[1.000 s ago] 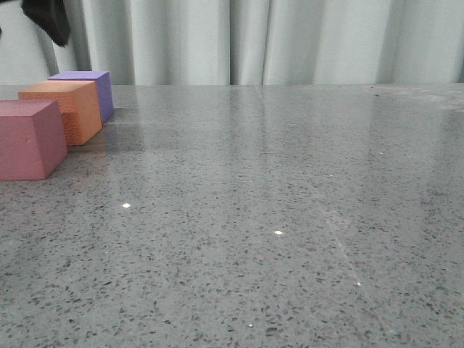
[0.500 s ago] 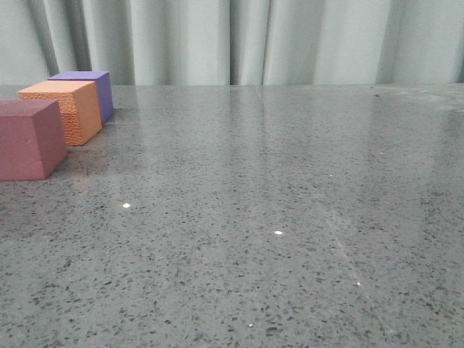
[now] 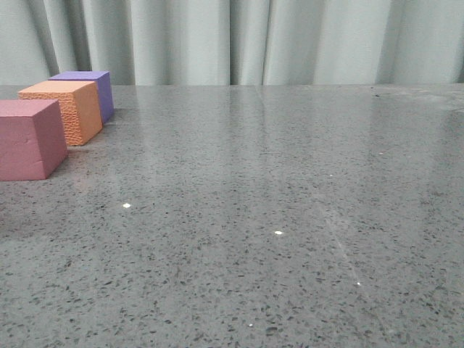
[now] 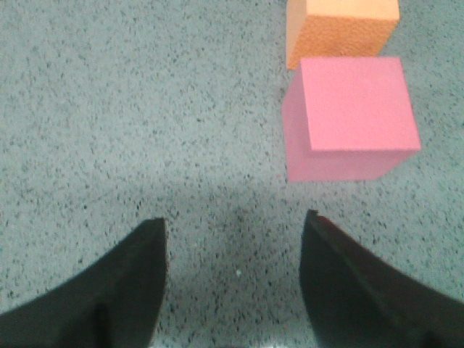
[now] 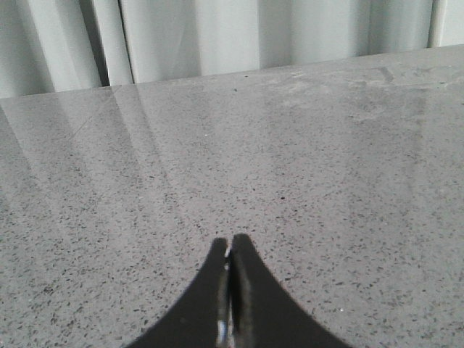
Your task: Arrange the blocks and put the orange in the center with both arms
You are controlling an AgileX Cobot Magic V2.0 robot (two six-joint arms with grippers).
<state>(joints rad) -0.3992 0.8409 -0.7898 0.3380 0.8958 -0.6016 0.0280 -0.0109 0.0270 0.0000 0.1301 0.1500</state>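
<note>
Three foam cubes stand in a row at the table's left edge in the front view: the pink-red cube [image 3: 27, 138] nearest, the orange cube [image 3: 64, 110] behind it, the purple cube [image 3: 93, 88] farthest. No gripper shows in the front view. In the left wrist view my left gripper [image 4: 235, 225] is open and empty above bare tabletop, with the pink-red cube [image 4: 351, 116] and the orange cube [image 4: 339, 29] ahead of its right finger; the purple cube is out of that view. In the right wrist view my right gripper [image 5: 230, 243] is shut and empty over bare table.
The grey speckled tabletop [image 3: 275, 217] runs across the front view to a pale curtain [image 3: 254, 40] behind its far edge. The curtain [image 5: 217, 36] also shows in the right wrist view.
A black arm part seen at the top left of the front view earlier has left the view. The cubes have not moved.
</note>
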